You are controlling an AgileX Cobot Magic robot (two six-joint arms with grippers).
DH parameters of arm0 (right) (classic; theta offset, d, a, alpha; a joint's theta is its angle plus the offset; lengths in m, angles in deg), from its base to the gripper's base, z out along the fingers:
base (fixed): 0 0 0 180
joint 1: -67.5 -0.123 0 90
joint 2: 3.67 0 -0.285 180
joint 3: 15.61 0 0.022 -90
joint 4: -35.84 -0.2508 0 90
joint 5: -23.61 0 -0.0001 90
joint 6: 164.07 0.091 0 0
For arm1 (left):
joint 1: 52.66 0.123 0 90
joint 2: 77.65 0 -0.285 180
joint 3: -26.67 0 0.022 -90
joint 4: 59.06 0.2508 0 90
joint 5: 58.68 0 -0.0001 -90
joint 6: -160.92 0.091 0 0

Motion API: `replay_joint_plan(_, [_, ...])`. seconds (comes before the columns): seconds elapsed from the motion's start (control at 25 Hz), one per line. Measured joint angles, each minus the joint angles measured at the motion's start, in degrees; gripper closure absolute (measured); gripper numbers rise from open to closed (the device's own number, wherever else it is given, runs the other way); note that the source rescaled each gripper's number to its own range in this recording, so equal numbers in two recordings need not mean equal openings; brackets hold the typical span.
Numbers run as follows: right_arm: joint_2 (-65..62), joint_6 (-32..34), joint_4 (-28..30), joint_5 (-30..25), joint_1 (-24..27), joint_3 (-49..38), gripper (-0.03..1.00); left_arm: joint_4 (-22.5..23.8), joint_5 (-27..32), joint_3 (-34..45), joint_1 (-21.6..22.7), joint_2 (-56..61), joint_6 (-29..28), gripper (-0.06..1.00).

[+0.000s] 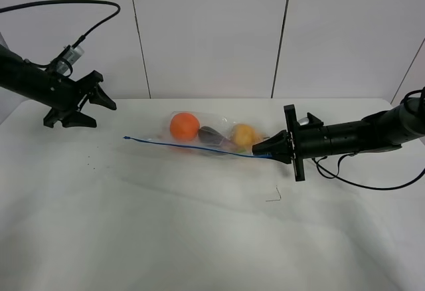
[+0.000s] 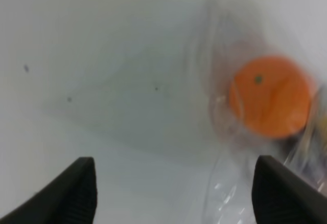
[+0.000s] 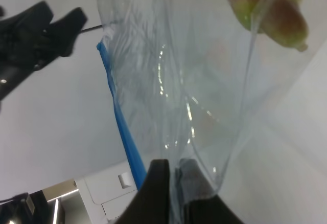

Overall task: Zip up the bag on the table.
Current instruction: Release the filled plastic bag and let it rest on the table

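The clear bag [image 1: 212, 135] lies at the middle of the white table [image 1: 166, 224]. Its blue zip strip [image 1: 192, 147] runs along the near edge. An orange fruit [image 1: 184, 126], a purple eggplant [image 1: 212, 135] and a yellow pear [image 1: 244, 135] show through it. My right gripper [image 1: 260, 150] is shut on the bag's right corner by the strip; the right wrist view shows the fingers [image 3: 156, 193] pinching the plastic [image 3: 168, 81] beside the blue strip [image 3: 120, 121]. My left gripper [image 1: 99, 108] is open and empty, above the table left of the bag. The left wrist view shows the orange fruit [image 2: 270, 96] ahead of the fingers [image 2: 76, 188].
A small dark bent wire or mark [image 1: 273, 196] lies on the table in front of the right gripper. A black cable [image 1: 362, 183] trails from the right arm over the table. A white panelled wall [image 1: 212, 32] stands behind.
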Motion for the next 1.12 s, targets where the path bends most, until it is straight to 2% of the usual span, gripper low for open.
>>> replay_joint_plan(0.12, [0.0,0.0,0.0,0.0,0.0,0.0,0.97,8.9,6.9,-5.7,-0.1,0.0,1.6,0.03])
replay_joint_plan(0.2, [0.0,0.0,0.0,0.0,0.0,0.0,0.97,15.5,11.1,-9.6,-0.1,0.0,-0.2,0.03])
replay_joint_plan(0.32, [0.0,0.0,0.0,0.0,0.0,0.0,0.97,27.2,16.9,-14.3,-0.9,0.0,-8.0,0.03])
replay_joint_plan(0.44, [0.0,0.0,0.0,0.0,0.0,0.0,0.97,40.3,22.9,-17.3,-4.1,0.0,-14.8,0.03])
replay_joint_plan(0.52, [0.0,0.0,0.0,0.0,0.0,0.0,0.97,45.0,25.3,-17.9,-6.5,0.0,-17.5,0.03])
replay_joint_plan(0.56, [0.0,0.0,0.0,0.0,0.0,0.0,0.97,45.8,25.7,-18.1,-7.4,0.0,-18.3,0.03])
replay_joint_plan(0.64, [0.0,0.0,0.0,0.0,0.0,0.0,0.97,44.5,25.8,-18.3,-8.5,0.0,-18.9,0.03])
replay_joint_plan(0.76, [0.0,0.0,0.0,0.0,0.0,0.0,0.97,42.5,25.9,-18.3,-8.5,0.0,-19.0,0.03])
replay_joint_plan(1.0, [0.0,0.0,0.0,0.0,0.0,0.0,0.97,42.1,26.0,-18.1,-8.5,0.2,-18.8,0.03])
replay_joint_plan(1.12, [0.0,0.0,0.0,0.0,0.0,0.0,0.97,42.1,26.0,-15.4,-8.5,3.0,-18.8,0.02])
